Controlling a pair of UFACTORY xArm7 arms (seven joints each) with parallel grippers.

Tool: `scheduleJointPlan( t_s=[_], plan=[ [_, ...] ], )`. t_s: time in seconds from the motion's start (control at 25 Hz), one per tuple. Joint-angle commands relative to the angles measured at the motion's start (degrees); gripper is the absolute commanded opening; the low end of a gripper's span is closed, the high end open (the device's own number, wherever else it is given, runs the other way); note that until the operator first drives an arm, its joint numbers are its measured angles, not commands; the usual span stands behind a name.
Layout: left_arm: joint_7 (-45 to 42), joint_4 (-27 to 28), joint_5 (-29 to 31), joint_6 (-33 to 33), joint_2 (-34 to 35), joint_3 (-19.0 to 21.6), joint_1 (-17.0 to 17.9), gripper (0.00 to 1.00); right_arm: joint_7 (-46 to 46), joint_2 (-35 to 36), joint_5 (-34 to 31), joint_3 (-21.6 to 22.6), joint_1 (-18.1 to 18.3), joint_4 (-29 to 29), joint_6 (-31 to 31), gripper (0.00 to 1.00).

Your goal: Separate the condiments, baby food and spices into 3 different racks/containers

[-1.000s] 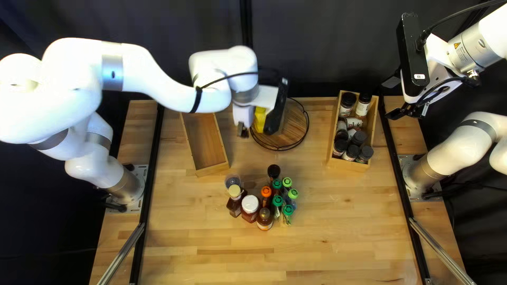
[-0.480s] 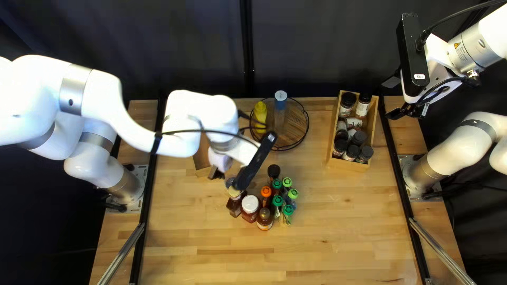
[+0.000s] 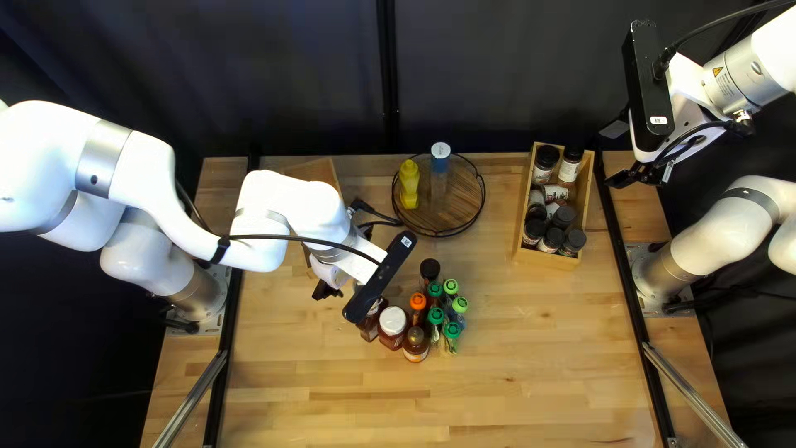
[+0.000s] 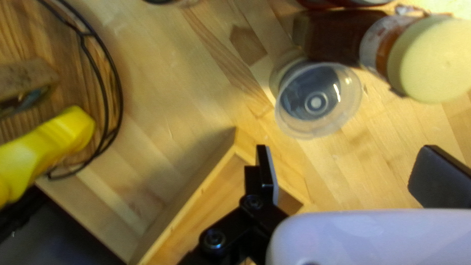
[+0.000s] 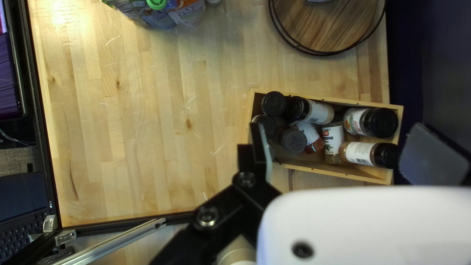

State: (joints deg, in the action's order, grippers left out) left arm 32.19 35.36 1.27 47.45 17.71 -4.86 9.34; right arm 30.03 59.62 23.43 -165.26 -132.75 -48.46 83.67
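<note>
Showing its inside only in the left wrist view: a clear cup (image 4: 316,100).

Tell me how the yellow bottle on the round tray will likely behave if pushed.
The yellow bottle stands tall and narrow, so a high push would probably tip it. Its smooth, shiny sides may prove slippery. The round tray has a raised wire rim that might stop a slide.
</note>
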Motion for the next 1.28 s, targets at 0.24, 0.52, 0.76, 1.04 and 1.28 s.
scheduleJointPlan(
  t_s=[0.24,0.52,0.76,1.04,1.28],
  plan=[
    [5.0,-2.2,-3.7,-6.8,-2.8,-2.2,0.7,1.0,0.0,0.0,0.0,0.0,0.0,0.0,0.0,1.0],
    [6.6,-3.5,-5.4,-9.4,-3.4,-2.8,1.2,1.0,0.0,0.0,0.0,0.0,0.0,0.0,0.0,1.0],
    [8.1,-3.5,-7.2,-11.0,-4.8,-3.3,1.7,1.0,0.0,0.0,0.0,0.0,0.0,0.0,0.0,1.0],
    [8.5,-3.7,-7.2,-11.0,-4.5,-3.5,1.6,0.0,0.0,0.0,0.0,0.0,0.0,0.0,0.0,1.0],
    [8.0,-3.2,-5.7,-9.2,-3.2,-3.6,0.7,0.0,0.0,0.0,0.0,0.0,0.0,0.0,0.0,1.0]
  ],
)
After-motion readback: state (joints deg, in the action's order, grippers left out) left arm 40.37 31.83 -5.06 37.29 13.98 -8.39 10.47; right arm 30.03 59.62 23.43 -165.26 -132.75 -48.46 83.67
